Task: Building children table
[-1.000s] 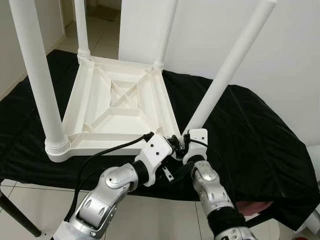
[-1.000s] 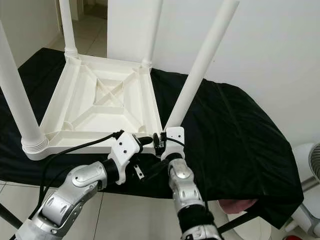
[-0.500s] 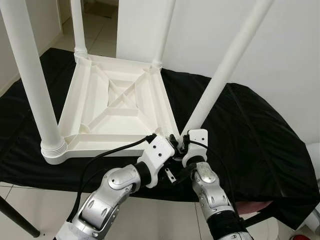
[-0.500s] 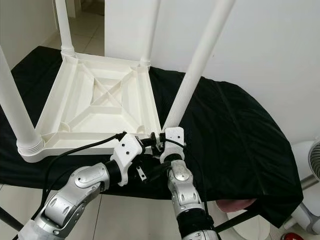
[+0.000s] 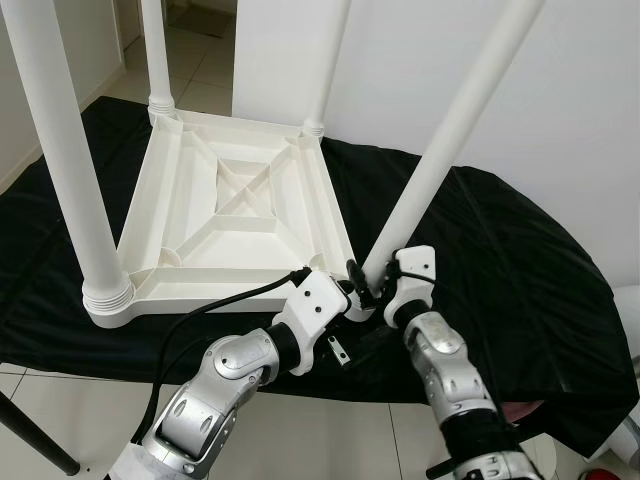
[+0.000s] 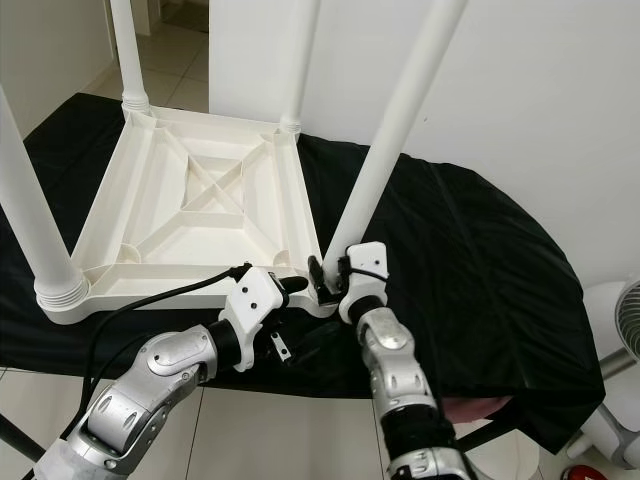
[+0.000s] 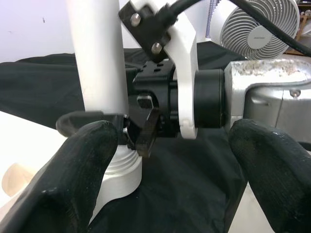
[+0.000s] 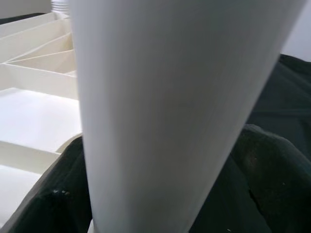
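The white children's table (image 5: pixel 240 215) lies upside down on a black cloth (image 5: pixel 500 270), with its legs pointing up. The near right leg (image 5: pixel 455 130) leans to the right, and its foot sits at the table's near right corner socket. My right gripper (image 5: pixel 362 285) is shut on the base of that leg (image 7: pixel 99 73), with one finger on each side. My left gripper (image 7: pixel 172 170) is open just in front of the same corner, its fingertips (image 7: pixel 73 179) spread wide around the socket and touching nothing.
Three other legs stand upright: near left (image 5: pixel 70 170), far left (image 5: pixel 155 50) and far right (image 5: pixel 325 60). A white wall is close behind. A white fan (image 6: pixel 625 330) stands on the tiled floor to the right. The cloth's front edge is just below my wrists.
My right wrist has swung to the right around the leg's base and still holds it. The left arm has barely moved. The camera shifted slightly.
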Controlling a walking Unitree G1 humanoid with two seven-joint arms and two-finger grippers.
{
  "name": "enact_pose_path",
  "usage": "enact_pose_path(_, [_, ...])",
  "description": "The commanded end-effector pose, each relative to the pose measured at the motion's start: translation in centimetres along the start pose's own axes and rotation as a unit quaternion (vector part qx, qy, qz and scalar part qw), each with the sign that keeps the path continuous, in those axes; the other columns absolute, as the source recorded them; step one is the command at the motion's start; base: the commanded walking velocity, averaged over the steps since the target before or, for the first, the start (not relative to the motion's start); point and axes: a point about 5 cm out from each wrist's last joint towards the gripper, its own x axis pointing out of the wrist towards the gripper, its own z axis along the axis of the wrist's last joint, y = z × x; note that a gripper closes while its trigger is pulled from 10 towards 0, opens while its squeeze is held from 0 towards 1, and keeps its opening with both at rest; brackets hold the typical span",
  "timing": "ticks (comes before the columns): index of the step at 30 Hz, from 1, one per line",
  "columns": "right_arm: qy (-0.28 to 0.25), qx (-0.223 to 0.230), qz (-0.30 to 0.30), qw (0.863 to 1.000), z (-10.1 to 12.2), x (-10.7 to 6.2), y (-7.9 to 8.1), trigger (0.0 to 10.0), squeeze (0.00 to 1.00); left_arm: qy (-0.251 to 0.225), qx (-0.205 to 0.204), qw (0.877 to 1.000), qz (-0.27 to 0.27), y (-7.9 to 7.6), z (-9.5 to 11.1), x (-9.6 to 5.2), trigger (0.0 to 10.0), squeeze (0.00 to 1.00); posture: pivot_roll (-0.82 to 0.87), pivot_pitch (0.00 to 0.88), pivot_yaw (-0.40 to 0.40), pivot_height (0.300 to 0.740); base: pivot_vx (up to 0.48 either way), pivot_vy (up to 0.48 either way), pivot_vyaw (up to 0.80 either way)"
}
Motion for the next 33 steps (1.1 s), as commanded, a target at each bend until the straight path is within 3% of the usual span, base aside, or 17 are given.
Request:
enact_pose_path(1, [0.008, 0.007, 0.036, 0.999, -0.3, -0.2, -0.8, 10.0, 0.00, -0.006, 0.000, 1.000, -0.013, -0.2, 0.3, 0.1, 10.0, 0.00, 0.07, 0.000, -0.191, 0.740, 0.000, 0.000, 0.00])
enact_pose_path(9, [0.030, -0.001, 0.142, 0.989, -0.4, 0.5, -0.9, 10.0, 0.00, -0.007, 0.004, 1.000, -0.012, 0.1, 0.5, 0.2, 10.0, 0.00, 0.07, 0.000, -0.179, 0.740, 0.000, 0.000, 0.00])
enact_pose_path(20, [0.047, 0.006, 0.196, 0.979, -0.7, 1.5, -1.3, 10.0, 0.00, -0.008, 0.006, 1.000, -0.014, 0.1, 0.6, 0.3, 10.0, 0.00, 0.07, 0.000, -0.178, 0.740, 0.000, 0.000, 0.00])
enact_pose_path(21, [0.054, 0.005, 0.203, 0.978, -0.9, 1.5, -1.3, 9.4, 0.00, -0.008, 0.006, 1.000, -0.013, 0.1, 0.6, 0.2, 10.0, 0.00, 0.08, 0.000, -0.182, 0.740, 0.000, 0.000, 0.00])
enact_pose_path(23, [0.058, 0.006, 0.210, 0.976, -1.0, 1.5, -1.3, 9.4, 0.00, -0.008, 0.005, 1.000, -0.013, 0.1, 0.6, 0.2, 10.0, 0.00, 0.08, 0.000, -0.182, 0.740, 0.000, 0.000, 0.00])
enact_pose_path(24, [0.064, 0.006, 0.213, 0.975, -1.3, 1.3, -1.3, 1.6, 0.00, -0.007, 0.006, 1.000, -0.011, 0.2, 0.6, 0.2, 10.0, 0.00, 0.08, 0.000, -0.182, 0.740, 0.000, 0.000, 0.00])
enact_pose_path(25, [0.064, 0.006, 0.213, 0.975, -1.3, 1.3, -1.3, 1.6, 0.00, -0.007, 0.006, 1.000, -0.011, 0.2, 0.6, 0.2, 10.0, 0.00, 0.08, 0.000, -0.182, 0.740, 0.000, 0.000, 0.00])
enact_pose_path(26, [0.069, 0.007, 0.219, 0.973, -1.7, 1.1, -1.5, 0.0, 0.00, -0.007, 0.007, 1.000, -0.008, 0.3, 0.6, 0.2, 10.0, 0.00, 0.08, 0.000, -0.188, 0.740, 0.000, 0.000, 0.00])
enact_pose_path(33, [0.073, 0.011, 0.226, 0.971, -2.5, 0.5, -1.6, 0.0, 0.00, -0.005, 0.007, 1.000, -0.009, 0.2, 0.5, 0.2, 10.0, 0.00, 0.08, 0.000, -0.184, 0.740, 0.000, 0.000, 0.00])
